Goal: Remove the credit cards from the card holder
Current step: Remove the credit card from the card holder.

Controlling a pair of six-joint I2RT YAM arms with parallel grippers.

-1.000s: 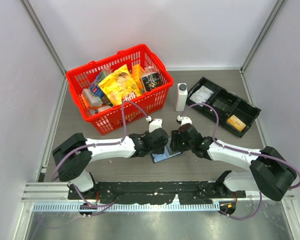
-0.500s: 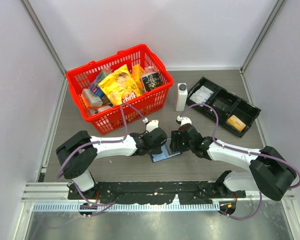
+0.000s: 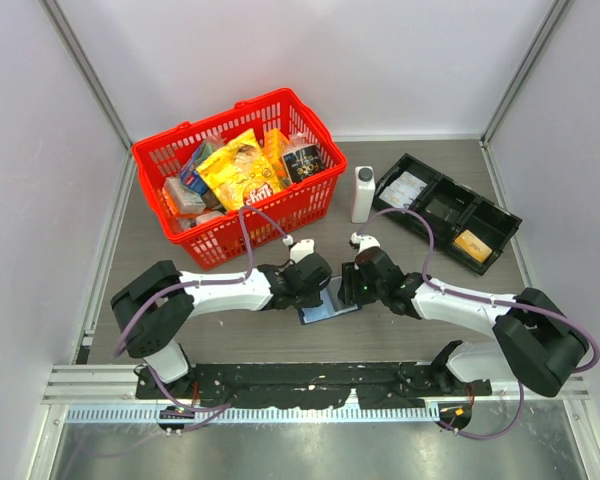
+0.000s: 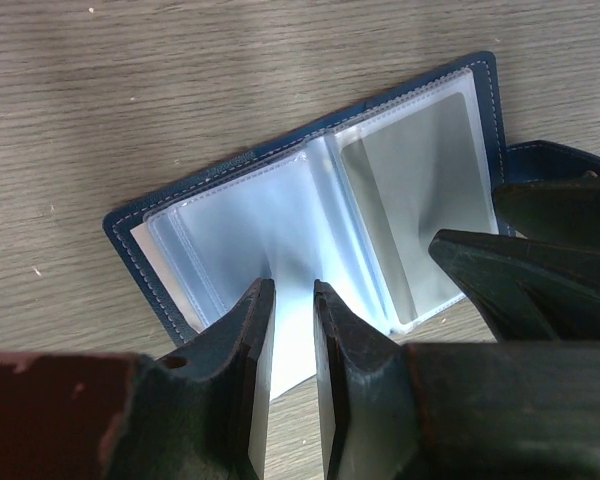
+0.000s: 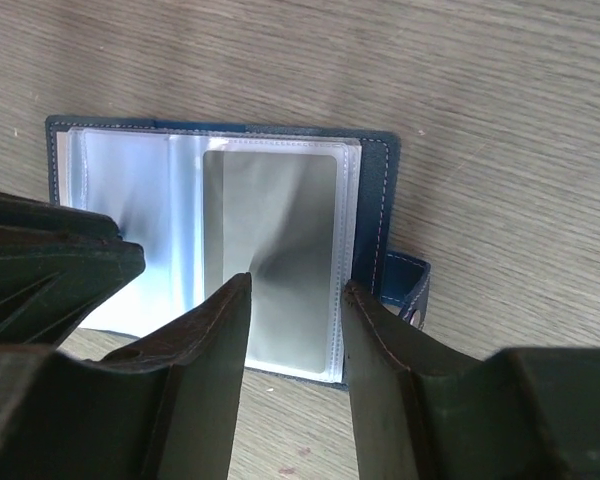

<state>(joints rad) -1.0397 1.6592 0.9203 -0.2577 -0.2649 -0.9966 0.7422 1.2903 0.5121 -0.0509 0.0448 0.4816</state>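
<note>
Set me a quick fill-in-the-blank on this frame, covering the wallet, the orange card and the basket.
1. The card holder lies ____ on the table.
2. An orange card sits in the black ____.
3. The white bottle stands upright beside the ____ basket.
Missing words: open; tray; red.

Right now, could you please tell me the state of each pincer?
Left pincer: partly open over a clear sleeve of the card holder.
Right pincer: open, straddling another sleeve, gripping nothing.
</note>
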